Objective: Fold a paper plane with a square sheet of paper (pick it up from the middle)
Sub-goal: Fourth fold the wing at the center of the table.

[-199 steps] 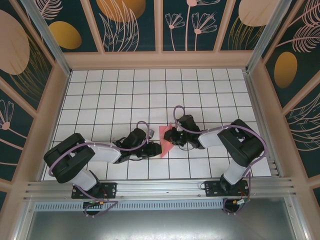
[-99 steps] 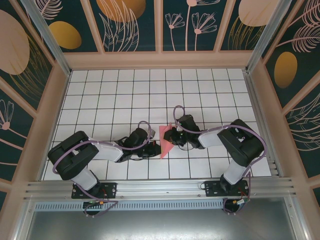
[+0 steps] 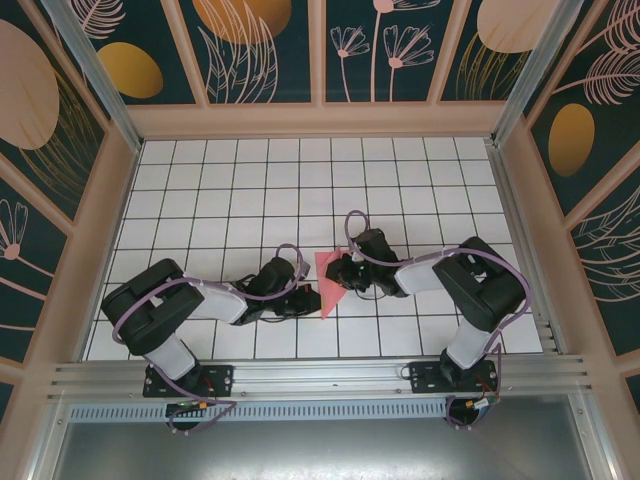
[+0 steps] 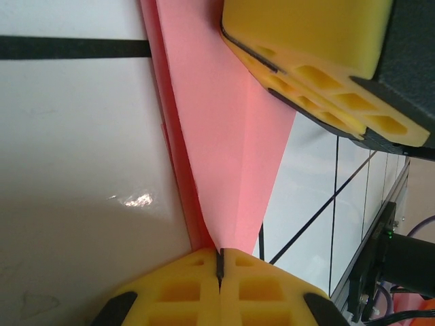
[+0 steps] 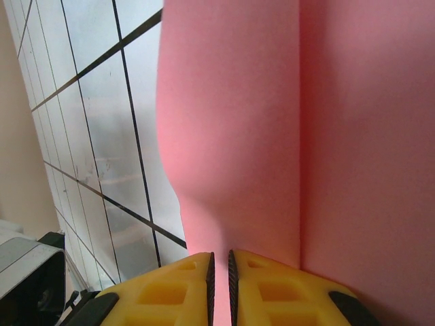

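Setting: a white grid-tiled surface [image 3: 250, 180] inside a walled cell, with two black robot arms reaching toward its front centre.
Paper: a pink paper sheet [image 3: 327, 276], folded into a narrow pointed wedge with a lengthwise crease, sits between the two arms. Whether it lies flat or is slightly raised is hard to tell.
Left gripper: the left gripper [image 4: 219, 261] has its yellow jaws pressed fully together, and the sheet's pointed tip runs into the seam between them.
Right gripper: the right gripper [image 5: 219, 265] is slightly open, with the wider part of the sheet at its jaws but not clamped.
Stage: this looks like mid-fold, not a finished plane.
Risk: with only the tip clamped, uneven pulling or twisting could tear the thin paper. It could also slip the tip out of the left gripper, which holds very little of it. A crooked press would set a skewed crease and lopsided wings.
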`<state>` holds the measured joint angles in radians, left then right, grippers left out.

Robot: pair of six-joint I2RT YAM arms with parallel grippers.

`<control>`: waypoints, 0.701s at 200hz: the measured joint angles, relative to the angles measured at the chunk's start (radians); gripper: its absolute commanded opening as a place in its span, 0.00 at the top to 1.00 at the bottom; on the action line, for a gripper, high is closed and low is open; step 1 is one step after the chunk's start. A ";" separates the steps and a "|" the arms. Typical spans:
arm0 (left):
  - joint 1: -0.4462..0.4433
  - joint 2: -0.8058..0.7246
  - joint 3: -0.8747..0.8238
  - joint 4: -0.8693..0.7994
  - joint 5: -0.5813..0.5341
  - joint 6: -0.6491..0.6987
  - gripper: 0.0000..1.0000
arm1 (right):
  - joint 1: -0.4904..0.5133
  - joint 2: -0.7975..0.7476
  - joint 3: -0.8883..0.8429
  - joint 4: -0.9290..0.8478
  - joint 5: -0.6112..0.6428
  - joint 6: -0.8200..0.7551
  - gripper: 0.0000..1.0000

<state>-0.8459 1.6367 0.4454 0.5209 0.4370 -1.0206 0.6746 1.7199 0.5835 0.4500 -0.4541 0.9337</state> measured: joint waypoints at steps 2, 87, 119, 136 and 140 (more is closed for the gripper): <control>0.000 0.000 0.001 -0.002 0.000 0.000 0.95 | 0.000 0.000 0.000 0.000 0.000 0.000 0.82; -0.014 -0.248 -0.052 -0.267 -0.035 0.023 0.75 | 0.011 0.000 0.003 0.002 0.020 0.020 0.83; -0.014 -0.401 -0.034 -0.318 -0.107 0.003 0.77 | 0.025 -0.004 -0.015 0.036 0.061 0.066 0.83; -0.014 -0.406 -0.003 -0.303 -0.132 -0.018 0.78 | 0.035 -0.011 -0.027 0.055 0.091 0.093 0.83; -0.014 -0.402 0.004 -0.293 -0.133 -0.021 0.78 | 0.039 -0.012 -0.031 0.060 0.098 0.098 0.83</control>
<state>-0.8600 1.2346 0.4492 0.2283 0.3038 -1.0420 0.7132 1.7081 0.5529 0.5102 -0.3561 1.0317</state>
